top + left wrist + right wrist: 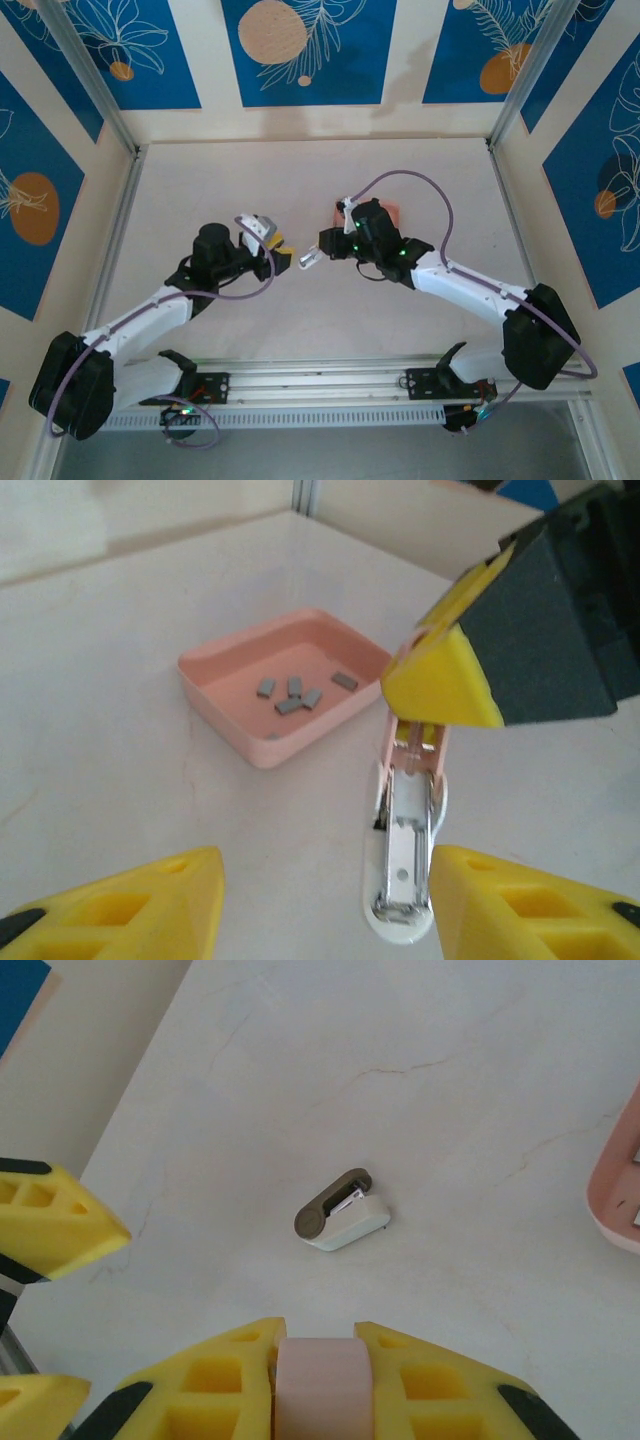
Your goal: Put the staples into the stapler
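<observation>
Clamping the opened pink stapler, the right gripper faces the left gripper, fingers spread wide just beside it, and the staples sit loose in the pink tray nearby

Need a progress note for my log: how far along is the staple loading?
Done: the pink stapler is hinged open, its metal channel exposed. In hand: the right tool grips it; the left tool hovers open, empty. Left: the staples lie in the pink tray, none visibly loaded.
</observation>
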